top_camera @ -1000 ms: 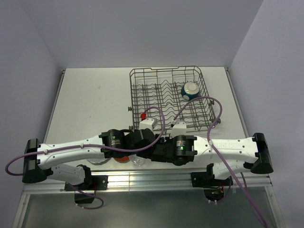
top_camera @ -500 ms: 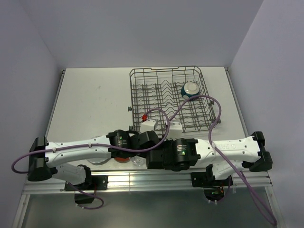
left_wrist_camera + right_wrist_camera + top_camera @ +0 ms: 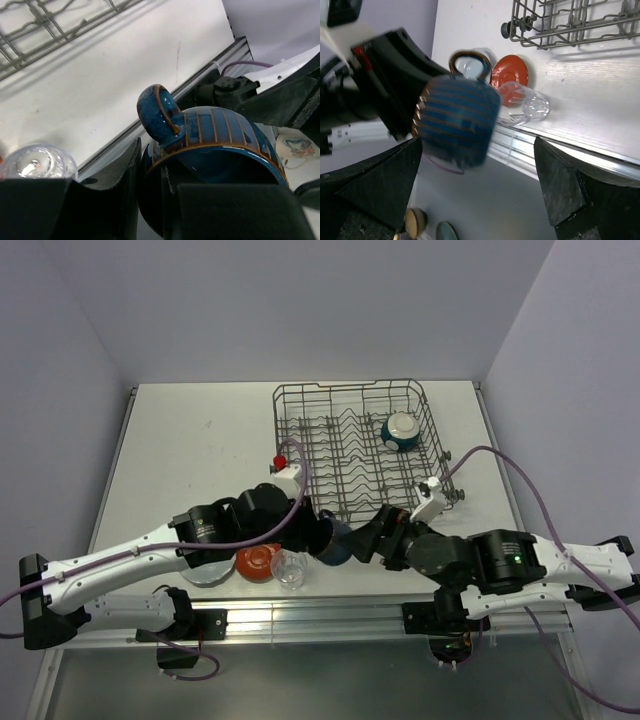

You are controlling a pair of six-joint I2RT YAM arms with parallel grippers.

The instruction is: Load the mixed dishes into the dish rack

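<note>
Step in hand: loading the mug, second piece by the look of the rack.

- Left pincer is clenched on the rim of the dark blue ribbed ceramic mug. One finger is inside the mouth, the other outside, just beside the handle.
- The mug rides tipped on its side and appears clear of the white bench, just in front of the rack's near wall.
- Right pincer is released. Its fingers are spread wide to either side of the mug and touch nothing that I can make out.

Where the rest lies:
- The large grey-brown wire dish rack sits on the far right part of the bench, with rows of upright tines.
- One piece is in it, a cream bowl with dark teal outside, in the far right section.
- Three pieces wait in a cluster at the near edge beside the left arm: the pale blue-grey plate, the red-orange plate and the clear glass tumbler.

Next move, as I judge it:
- The right arm needs to close in and grip the mug, to take it over from the left.
- The left pincer then lets go, and the right arm lifts the mug over the near wall and lowers it into a free row of tines, turned mouth down if the wrist allows.
- The grip is on the rim only, so the mug may swing or slip on a quick turn. Slow travel is advised.

Surface: matte white, a few faint scuffs, with an aluminium rail along the near edge.

Room: plain pale lilac-grey walls close in on three sides. Purple cables loop off both arms.
</note>
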